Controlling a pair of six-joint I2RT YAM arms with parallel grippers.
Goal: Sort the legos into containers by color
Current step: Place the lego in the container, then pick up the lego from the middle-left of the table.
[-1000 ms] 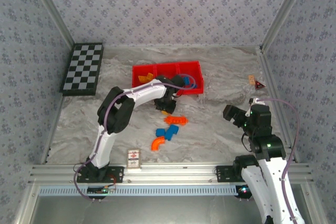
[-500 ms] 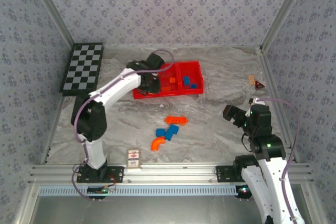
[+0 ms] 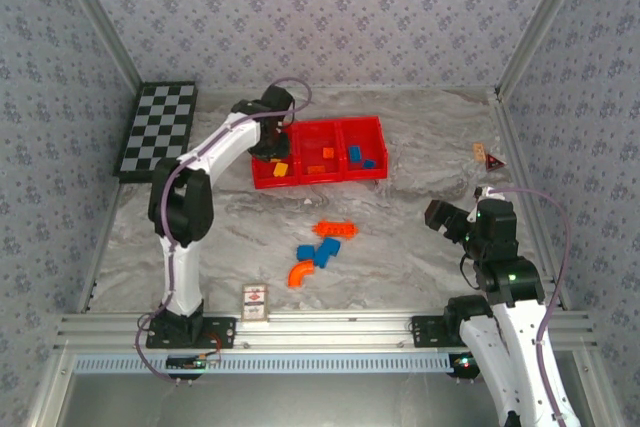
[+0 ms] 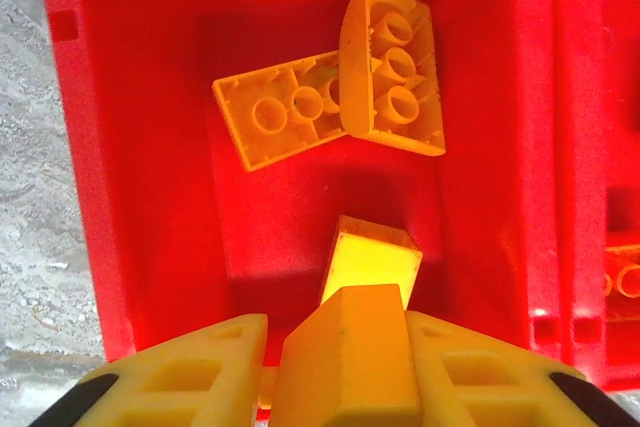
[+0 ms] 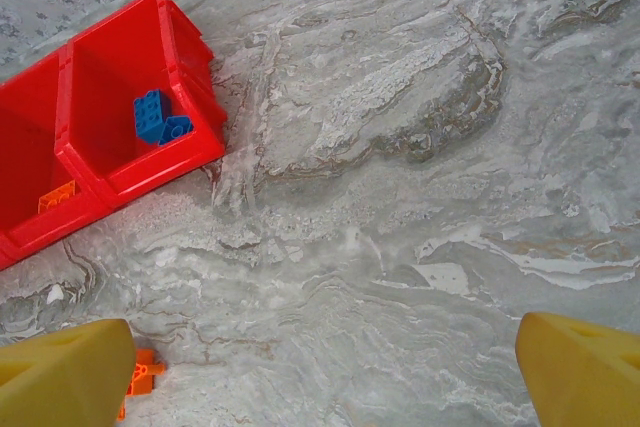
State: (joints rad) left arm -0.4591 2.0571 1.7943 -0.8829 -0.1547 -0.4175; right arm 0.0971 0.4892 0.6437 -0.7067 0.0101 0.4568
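Fingers point(image 4: 190, 377) of the left gripper point(image 4: 345, 367) are clamped on a yellow brick point(image 4: 372, 259) over the left compartment of the tray point(image 4: 85, 197), where two more yellow bricks point(image 4: 300, 117) lie upside down just beyond it. Right gripper point(image 5: 320, 372) hangs wide open and empty to the right of the tray. Loose orange and blue bricks point(image 3: 318, 247) lie on the table in front of the tray.

The bottom edge is cutting off the yellow brick point(image 4: 350, 377) pinched in the left gripper point(image 4: 336, 332). The right edge is cutting an orange brick in the next box point(image 4: 625, 279). A finger point(image 5: 60, 372) of the right gripper point(image 5: 320, 387) is covering part of an orange brick on the table point(image 5: 145, 371). From above, the small things point(image 3: 487, 155) by the right wall are a wooden block and a red and black object.
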